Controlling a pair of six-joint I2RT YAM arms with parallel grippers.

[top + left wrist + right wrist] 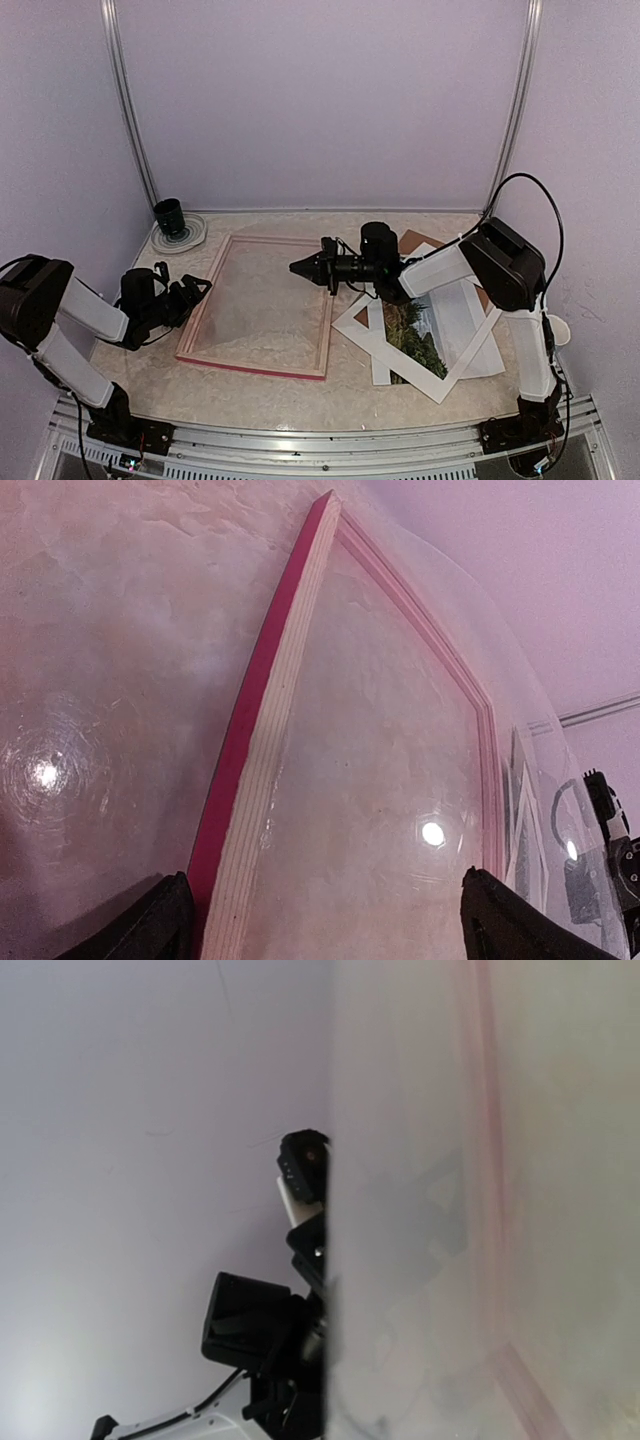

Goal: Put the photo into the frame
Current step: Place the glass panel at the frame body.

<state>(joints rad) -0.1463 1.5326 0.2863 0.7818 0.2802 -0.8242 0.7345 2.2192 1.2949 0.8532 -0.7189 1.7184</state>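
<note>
The pink-red frame [255, 362] lies flat on the table, pale wood back up. In the left wrist view its left rail [262, 730] runs up the middle. My left gripper [196, 288] is open at that rail's near end [330, 930], one fingertip [165, 925] outside the frame and the other over the opening. My right gripper [300, 267] is shut on the far right edge of a clear pane [270, 295] and holds it tilted above the frame. The pane [480, 1200] fills the right half of the right wrist view and hides the fingers. The photo [412, 338] lies right of the frame, mostly under the white mat [370, 338].
A brown backing board [418, 241] lies behind the right arm. White sheets [470, 330] sit under the mat. A black cup [169, 214] stands on a round coaster at the back left corner. Purple walls close in the back and sides.
</note>
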